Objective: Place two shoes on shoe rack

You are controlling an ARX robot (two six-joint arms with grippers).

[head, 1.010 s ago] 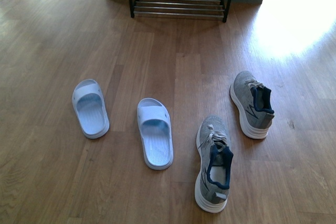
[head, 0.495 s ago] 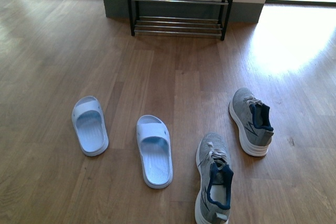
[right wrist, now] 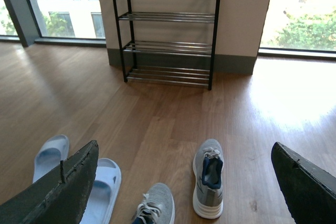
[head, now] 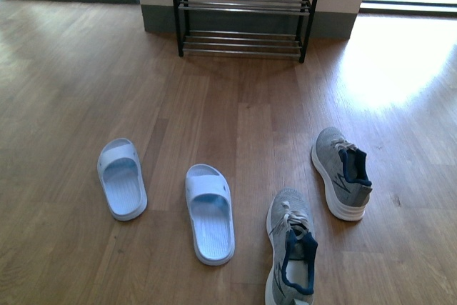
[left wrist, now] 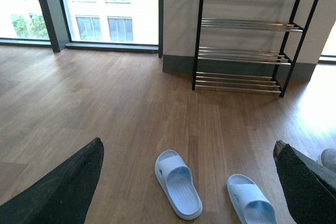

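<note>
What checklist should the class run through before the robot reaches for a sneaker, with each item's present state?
1. Both open: ok; left hand and right hand gape, holding nothing.
2. Tiers of rack bare: ok.
3. The near sneaker and far sneaker upright: ok.
4. Gap between nearer slide and near sneaker: ok.
5. The near sneaker whole in front view: not ok; heel cut off.
6. Sneakers within reach: cannot tell.
</note>
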